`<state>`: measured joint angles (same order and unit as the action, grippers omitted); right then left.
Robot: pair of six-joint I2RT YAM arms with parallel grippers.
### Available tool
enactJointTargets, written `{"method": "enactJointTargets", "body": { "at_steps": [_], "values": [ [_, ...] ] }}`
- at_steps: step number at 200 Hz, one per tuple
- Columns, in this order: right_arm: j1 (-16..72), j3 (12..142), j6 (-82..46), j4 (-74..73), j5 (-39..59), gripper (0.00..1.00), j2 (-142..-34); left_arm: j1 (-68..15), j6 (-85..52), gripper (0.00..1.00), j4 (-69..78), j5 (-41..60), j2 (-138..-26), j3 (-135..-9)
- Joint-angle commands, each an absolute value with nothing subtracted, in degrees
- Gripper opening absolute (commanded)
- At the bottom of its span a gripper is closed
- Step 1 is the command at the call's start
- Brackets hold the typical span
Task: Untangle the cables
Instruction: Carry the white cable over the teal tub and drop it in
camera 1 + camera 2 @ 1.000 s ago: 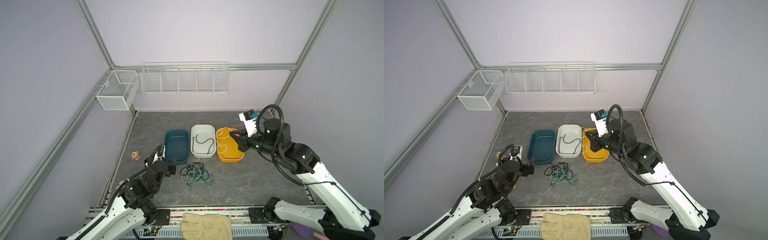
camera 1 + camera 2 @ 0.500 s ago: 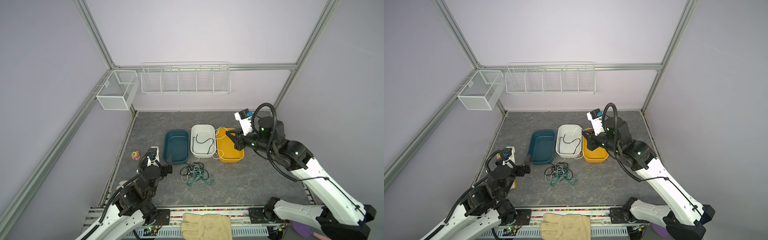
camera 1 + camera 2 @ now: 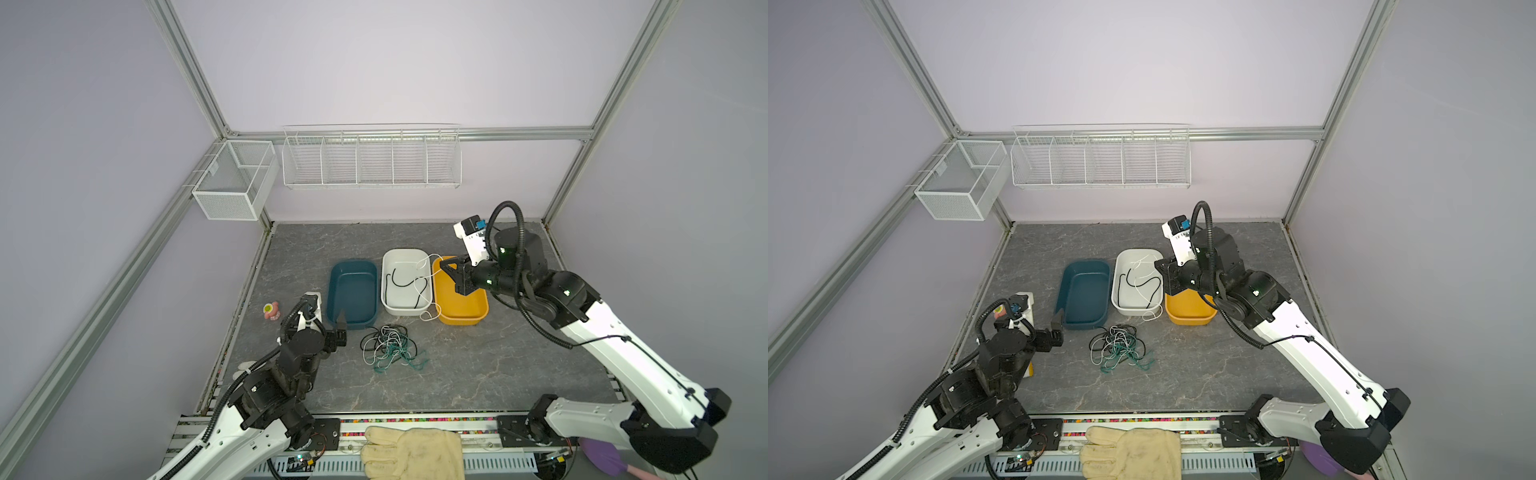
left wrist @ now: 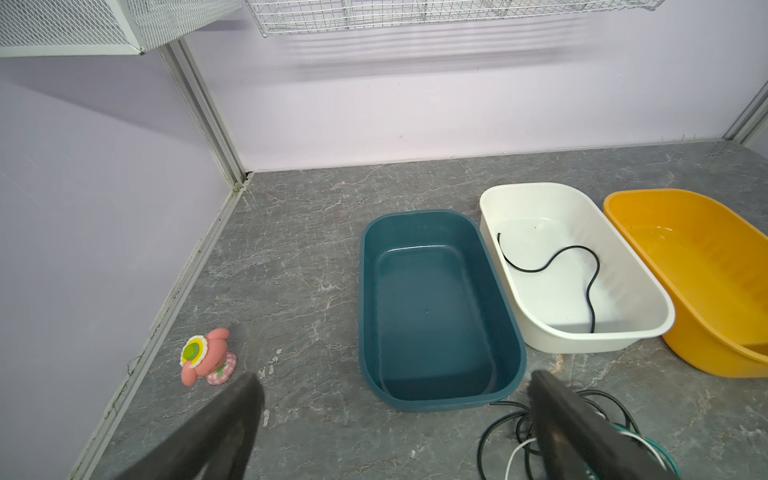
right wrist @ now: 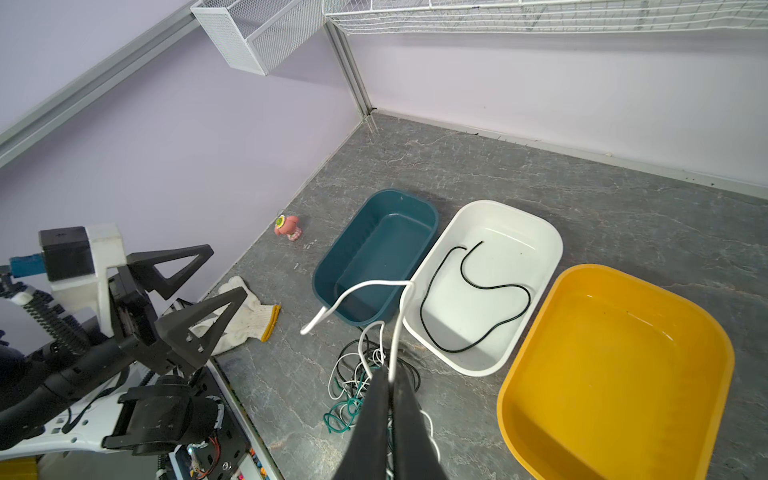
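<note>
Clearly light, limp, snag-prone — best pinched near a free end. Clamped in the right gripper (image 5: 390, 376): a white cable (image 5: 374, 283), trailing below its fingers toward the tangle (image 3: 390, 345) — just ahead of the left gripper (image 3: 341, 329), fingers spread wide, empty.

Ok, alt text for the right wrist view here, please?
The shut right gripper pinches a white cable that loops above a tangle of black, white and teal cables on the grey table. Beyond lie an empty teal bin, a white bin holding one black cable, and an empty yellow bin; the open left gripper hovers nearby.
</note>
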<state>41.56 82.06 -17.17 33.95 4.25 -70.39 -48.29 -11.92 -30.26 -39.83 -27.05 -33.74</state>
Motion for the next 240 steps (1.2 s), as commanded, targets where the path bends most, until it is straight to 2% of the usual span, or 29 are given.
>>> {"method": "enactJointTargets", "body": {
  "at_steps": [1, 55, 104, 199, 240],
  "values": [
    [41.2, 84.4, -19.2, 29.8, 8.9, 0.07, -73.0, -48.4, -11.3, 0.99, -29.7, -39.9, -27.2, -33.0],
    [41.7, 91.0, -21.9, 26.9, 14.2, 0.07, -83.4, -48.4, -10.9, 0.99, -29.3, -39.6, -28.6, -33.1],
    [43.2, 99.9, -22.9, 26.3, 14.7, 0.07, -95.1, -48.4, -10.5, 0.99, -28.9, -38.1, -29.5, -33.2],
    [46.4, 114.9, -24.7, 28.8, 11.0, 0.07, -116.7, -48.4, -10.0, 0.99, -28.0, -36.1, -29.8, -32.8],
    [47.3, 116.1, -25.7, 30.3, 6.7, 0.07, -121.5, -48.4, -9.9, 0.99, -27.8, -35.5, -29.5, -32.5]
  ]
}}
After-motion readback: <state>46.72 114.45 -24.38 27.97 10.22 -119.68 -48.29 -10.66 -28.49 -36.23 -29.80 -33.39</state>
